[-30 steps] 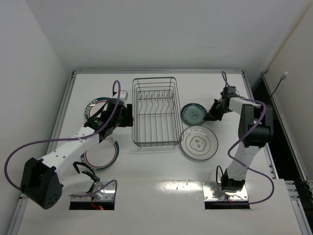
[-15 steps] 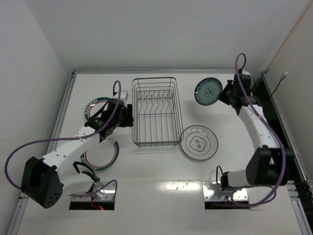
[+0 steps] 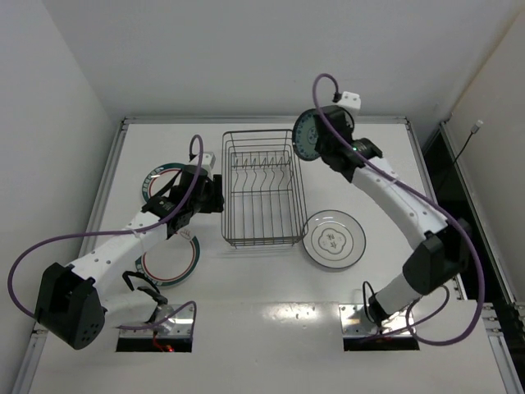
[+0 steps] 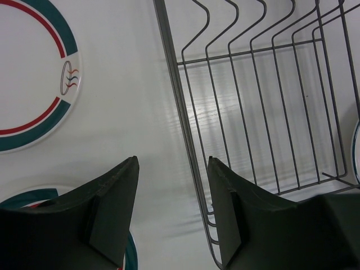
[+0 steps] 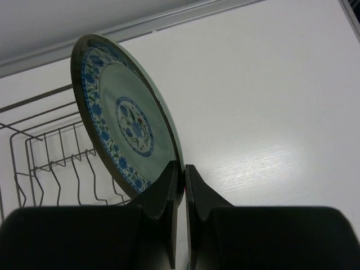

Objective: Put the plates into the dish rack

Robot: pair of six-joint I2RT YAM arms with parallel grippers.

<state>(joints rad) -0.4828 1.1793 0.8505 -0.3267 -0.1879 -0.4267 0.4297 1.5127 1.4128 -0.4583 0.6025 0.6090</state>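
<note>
Right arm's done a big swing in the last half second. The right gripper (image 3: 318, 141) went from the far right edge of the table over to the far right corner of the dish rack (image 3: 226, 197), taking the blue-patterned plate (image 3: 305, 135) with it. Left arm hasn't budged, and neither have the other plates.

Surface is a plain white table (image 3: 369, 164) with a raised metal rail (image 3: 262, 120) along the back and sides, boxed in by bare white walls. Purple cables loop off both arms.

The overhead cam shows the whole layout. The grey-rimmed plate (image 3: 332, 240) lies flat just right of the rack, and two green-and-red ringed plates sit left of it, one further back (image 3: 154, 182) and one nearer (image 3: 168, 263), both partly under the left arm.

The right wrist cam shows what the overhead can't. The right gripper (image 5: 181, 169) is pinched tight on the blue plate's (image 5: 129, 124) lower rim, with the plate on edge and tilted above the rack's wires (image 5: 56, 163).

The left wrist cam has the left gripper (image 4: 172, 163) partly open with nothing in it. It hangs over the rack's left side wire (image 4: 174, 101), which runs through the gap between the fingers. I can't tell if it's touching. One ringed plate (image 4: 28, 84) shows at the upper left of that view.
</note>
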